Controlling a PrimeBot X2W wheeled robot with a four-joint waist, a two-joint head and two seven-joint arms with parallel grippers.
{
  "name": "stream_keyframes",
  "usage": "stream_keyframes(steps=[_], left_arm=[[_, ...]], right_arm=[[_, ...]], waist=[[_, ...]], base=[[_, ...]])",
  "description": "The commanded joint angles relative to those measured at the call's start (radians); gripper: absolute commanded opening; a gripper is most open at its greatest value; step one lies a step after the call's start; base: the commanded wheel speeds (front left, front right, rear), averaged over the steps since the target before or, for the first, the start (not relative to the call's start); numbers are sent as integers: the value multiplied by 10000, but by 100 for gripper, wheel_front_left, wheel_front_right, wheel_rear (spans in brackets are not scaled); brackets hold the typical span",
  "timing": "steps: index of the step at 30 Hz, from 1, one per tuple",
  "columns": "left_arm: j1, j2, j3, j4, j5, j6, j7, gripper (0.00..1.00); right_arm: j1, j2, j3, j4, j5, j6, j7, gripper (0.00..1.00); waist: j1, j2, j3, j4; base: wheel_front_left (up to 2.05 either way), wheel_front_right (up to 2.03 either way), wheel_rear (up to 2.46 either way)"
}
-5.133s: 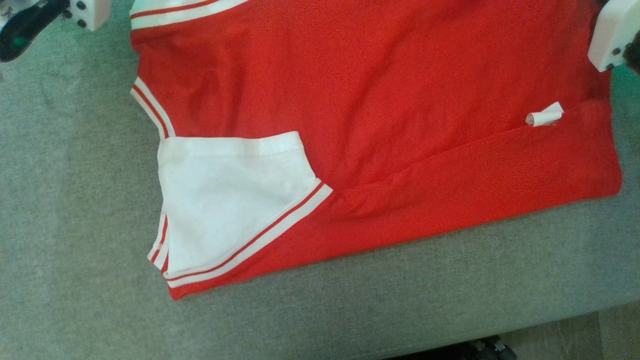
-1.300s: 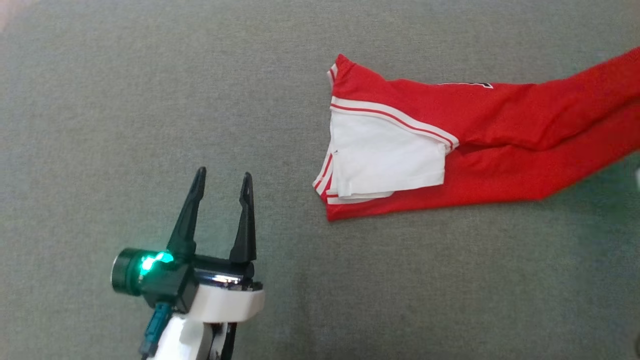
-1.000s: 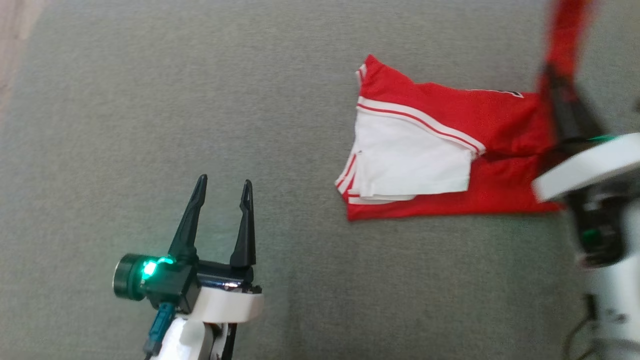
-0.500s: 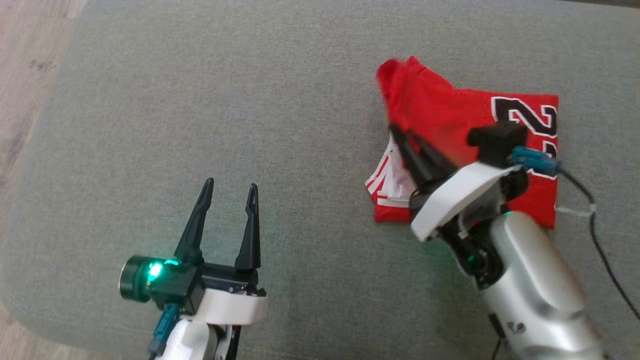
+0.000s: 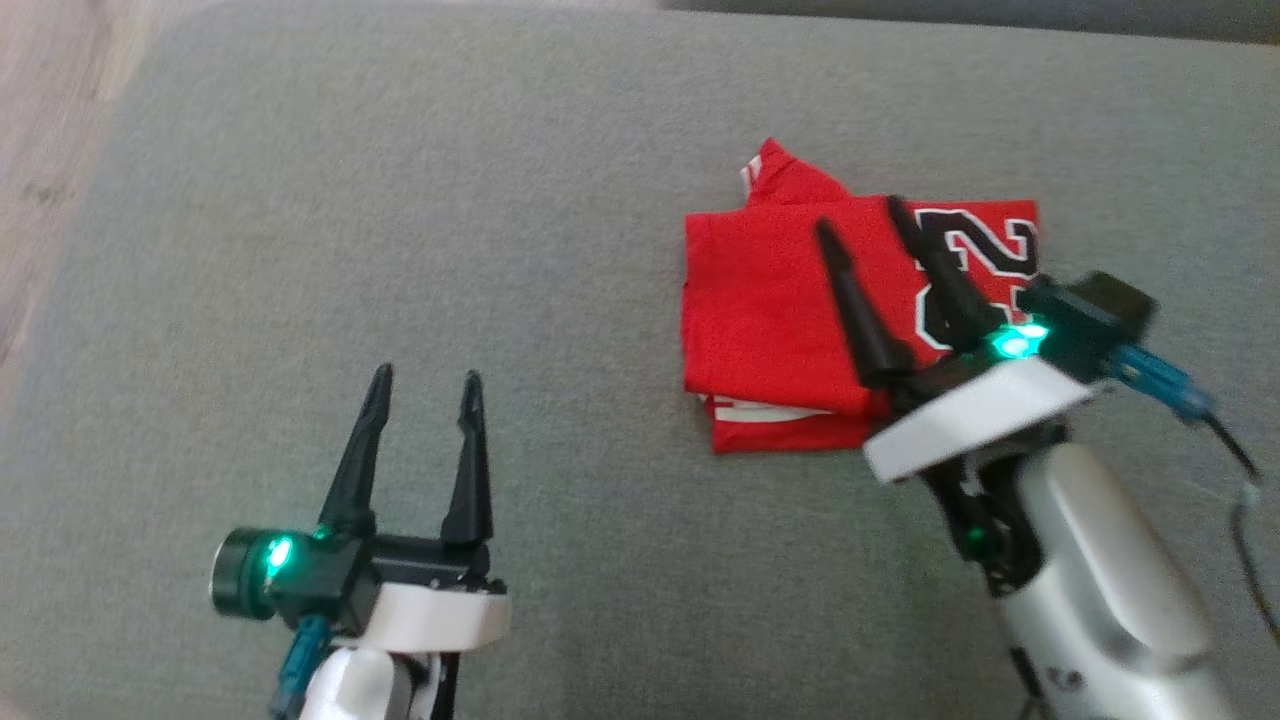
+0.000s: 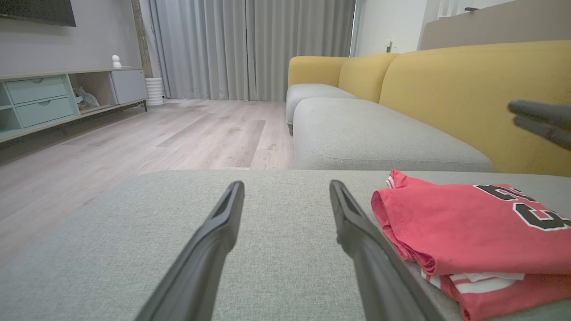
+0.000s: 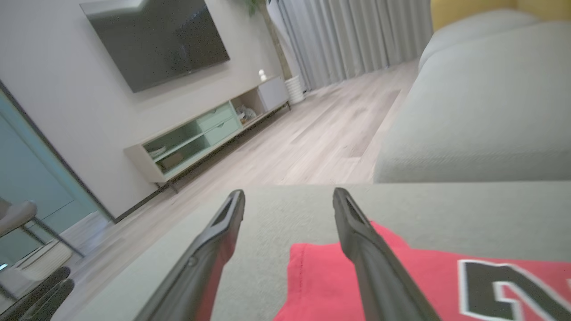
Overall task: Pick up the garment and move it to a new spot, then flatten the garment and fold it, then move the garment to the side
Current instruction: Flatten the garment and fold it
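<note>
The one marking that can be read is a number (image 5: 985,250) printed on the red garment (image 5: 770,300), in big black digits edged with white. In the head view one digit, a 2, reads clearly near the garment's far right corner. A second digit sits just below it, but a finger of the right gripper (image 5: 859,214) crosses it, so it cannot be told. In the left wrist view the same digits lie at a flat angle, cut by the picture's right edge, and are not legible. The right wrist view catches only part of one digit.
</note>
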Motion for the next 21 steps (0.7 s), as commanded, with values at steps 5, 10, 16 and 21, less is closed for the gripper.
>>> stream_keyframes(steps=[5, 10, 16, 21], left_arm=[[345, -7, 684, -355, -256, 14, -80, 100], [729, -10, 829, -301, -375, -21, -80, 100], [1322, -12, 933, -216, -403, -109, -80, 100], [1652, -13, 1012, -203, -420, -146, -80, 100]], right_arm=[[796, -492, -674, -626, 96, -7, -1362, 100], [1693, -1003, -1314, -354, -42, -7, -2189, 100], [2852, -1030, -1597, 94, -1061, -7, -2322, 100], [3565, -640, -2019, 37, -2074, -7, -2326, 100]], waist=[[0, 0, -732, -614], [0, 0, -1342, -941], [0, 0, -2075, -1179], [0, 0, -2256, -1278]], base=[[0, 0, 0], [0, 0, 0], [0, 0, 0], [0, 0, 0]])
